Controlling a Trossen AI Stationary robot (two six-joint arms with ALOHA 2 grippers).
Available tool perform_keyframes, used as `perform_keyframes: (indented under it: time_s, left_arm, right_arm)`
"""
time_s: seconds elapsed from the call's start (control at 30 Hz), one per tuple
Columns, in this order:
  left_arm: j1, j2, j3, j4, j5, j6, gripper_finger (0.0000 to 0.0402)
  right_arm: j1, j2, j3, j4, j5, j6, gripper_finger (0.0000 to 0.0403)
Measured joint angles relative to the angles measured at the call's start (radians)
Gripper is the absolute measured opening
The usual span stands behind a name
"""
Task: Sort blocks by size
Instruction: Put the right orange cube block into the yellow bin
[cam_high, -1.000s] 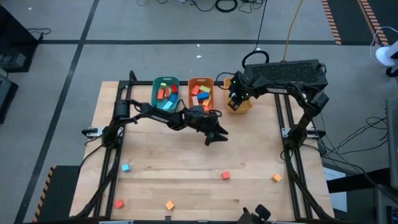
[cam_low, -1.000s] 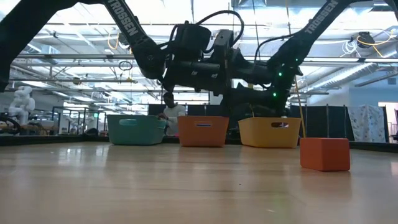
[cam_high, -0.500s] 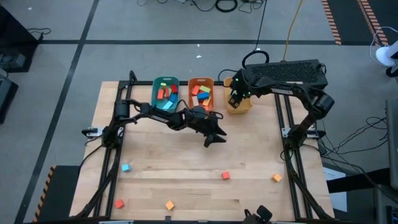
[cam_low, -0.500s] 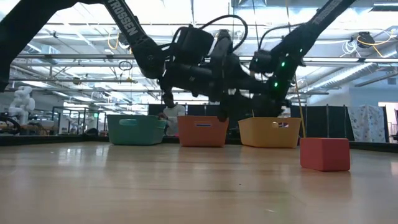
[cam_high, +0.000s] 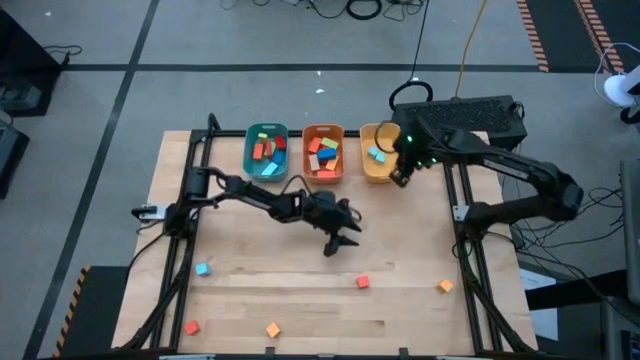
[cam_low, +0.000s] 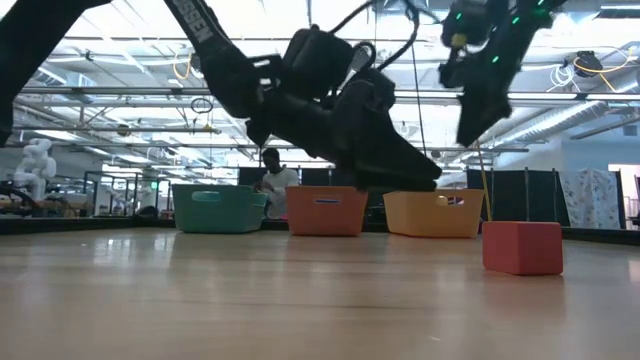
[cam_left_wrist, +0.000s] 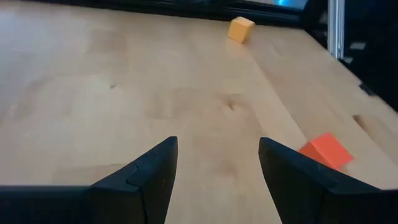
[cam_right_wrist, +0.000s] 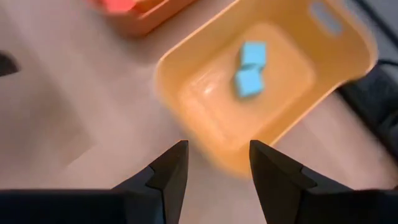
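Loose blocks lie flat on the table: a red cube (cam_high: 362, 283), an orange cube (cam_high: 444, 286), a blue cube (cam_high: 202, 269), a red cube (cam_high: 191, 327) and an orange cube (cam_high: 272, 329). My left gripper (cam_high: 331, 248) is open and empty above mid-table. In its wrist view it (cam_left_wrist: 217, 180) points toward the red cube (cam_left_wrist: 326, 151) and the orange cube (cam_left_wrist: 240, 29). My right gripper (cam_high: 401, 180) is open and empty at the near right corner of the yellow bin (cam_high: 368, 168). Two blue cubes (cam_right_wrist: 250, 68) lie in that bin.
A teal bin (cam_high: 265, 150) and an orange bin (cam_high: 322, 152), both holding several blocks, stand left of the yellow bin along the far edge. Metal frame rails (cam_high: 462, 215) run down both table sides. Bare wood lies between the bins and the loose cubes.
My left gripper has gone toward the table's near edge and tipped downward. My right gripper has left its place over the yellow bin, going right and toward the near edge and rising; the blue cubes in the bin now show.
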Motion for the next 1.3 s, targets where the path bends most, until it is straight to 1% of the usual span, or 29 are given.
perform_keyframes:
  time_s: [0.13,0.2,0.33,0.5,0.63,0.8,0.87,0.93,1.0,1.07,1.13,1.2,1.3]
  left_arm:
    - [-0.059,0.0,0.0,0.009,-0.074,0.04,0.0226]
    - [-0.087,0.0,0.004,0.01,-0.108,0.048,0.0226]
    - [-0.147,0.0,0.008,0.011,-0.166,0.038,0.0226]
    - [-0.244,0.0,0.008,0.003,-0.289,0.012,0.0226]
    - [-0.317,0.0,0.008,0.003,-0.388,-0.023,0.0226]
    - [-0.386,0.004,0.008,0.004,-0.587,-0.113,0.0226]
    - [-0.406,0.007,0.008,0.001,-0.665,-0.119,0.0226]
    - [-0.422,0.015,0.008,0.016,-0.721,-0.12,0.0226]
    - [-0.434,0.019,0.008,0.008,-0.743,-0.12,0.0226]
    - [-0.442,0.025,0.009,0.017,-0.744,-0.12,0.0227]
    - [-0.449,0.033,0.01,0.012,-0.75,-0.127,0.0236]
    - [-0.45,0.045,0.01,0.01,-0.75,-0.149,0.0254]
    - [-0.449,0.055,0.01,0.008,-0.748,-0.178,0.0291]
  right_arm:
    - [0.118,-0.073,0.0,-0.12,0.016,0.107,0.0155]
    - [0.197,-0.106,-0.003,-0.152,0.074,0.151,0.0155]
    - [0.356,-0.183,-0.045,-0.141,0.204,0.239,0.0155]
    - [0.517,-0.259,-0.111,-0.116,0.291,0.363,0.0155]
    - [0.621,-0.292,-0.17,-0.081,0.347,0.439,0.0155]
    - [0.721,-0.298,-0.23,-0.016,0.376,0.51,0.0155]
    - [0.753,-0.294,-0.245,0.021,0.39,0.525,0.0155]
    - [0.788,-0.288,-0.257,0.065,0.416,0.538,0.0155]
    - [0.818,-0.28,-0.261,0.097,0.431,0.546,0.0155]
    - [0.845,-0.271,-0.261,0.126,0.445,0.555,0.0155]
    - [0.868,-0.263,-0.261,0.146,0.45,0.563,0.0155]
    - [0.886,-0.255,-0.261,0.17,0.451,0.565,0.0155]
    - [0.907,-0.244,-0.26,0.19,0.453,0.584,0.0155]
